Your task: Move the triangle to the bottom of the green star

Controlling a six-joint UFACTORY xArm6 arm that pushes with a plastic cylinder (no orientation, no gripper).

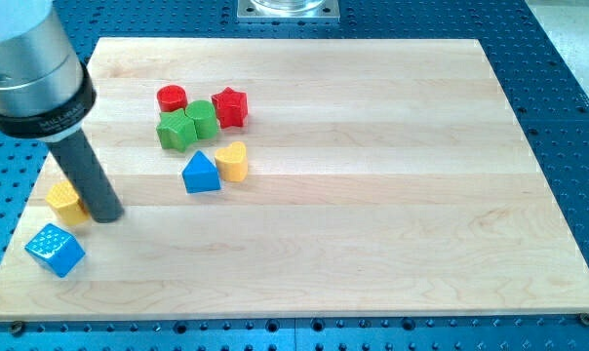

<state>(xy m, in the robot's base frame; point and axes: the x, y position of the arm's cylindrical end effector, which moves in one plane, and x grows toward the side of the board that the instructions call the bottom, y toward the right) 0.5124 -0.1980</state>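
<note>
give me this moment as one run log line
tip at view's left, touching yellow block | blue triangle just below green star, beside yellow heart | tip far from triangle

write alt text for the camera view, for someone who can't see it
A dark rod's tip rests at the left of a wooden board, beside a yellow block and above a blue cube. Further right, a blue triangle and yellow heart sit below a green star, green block, red cylinder and red star.
</note>
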